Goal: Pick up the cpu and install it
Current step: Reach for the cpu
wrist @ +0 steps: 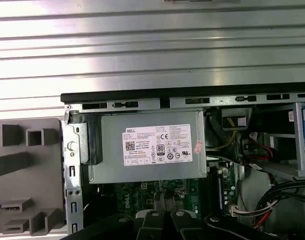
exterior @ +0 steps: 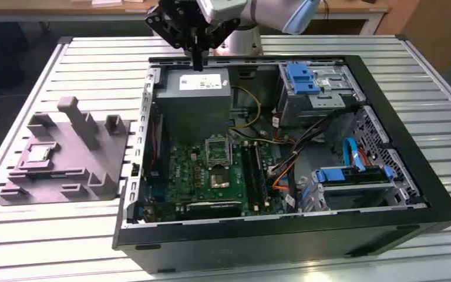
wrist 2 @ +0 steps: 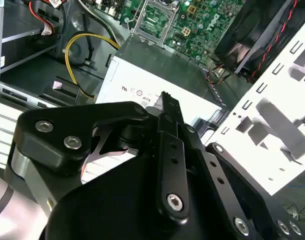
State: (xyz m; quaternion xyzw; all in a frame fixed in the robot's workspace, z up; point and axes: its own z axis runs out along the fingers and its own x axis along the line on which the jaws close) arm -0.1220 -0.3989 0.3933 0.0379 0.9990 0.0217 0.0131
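- On the slatted metal table (exterior: 45, 247) lies an open computer case (exterior: 288, 241). Inside it, a grey power-supply box (exterior: 194, 108) sits at the far end. A green board (exterior: 202, 176) lies nearer, with its silvery socket frame (exterior: 218, 150) and a long dark memory stick (exterior: 253, 170) just beside that. Blue drive brackets (exterior: 300, 79) and loose cables fill the side toward the exterior view's right.
- Outside the case, on the exterior view's left, stands a grey fixture (exterior: 92, 170) with recesses and upright posts. The cpu (exterior: 37, 154) sits flat in one square recess, silvery top up.
- The gripper (exterior: 200, 66) hangs over the far edge of the power-supply box, its fingers closed together and gripping nothing. It is well apart from the cpu, which lies nearer and toward the exterior view's left, with the case wall between them.
- In the second wrist view the dark fingers point down at the box's white label — a yellow cable (wrist 2: 72, 55) loops beside the box, and the socket frame lies beyond it.
- In the first wrist view the box is seen from straight above, with part of the fixture beside the case wall and table slats past the far rim.
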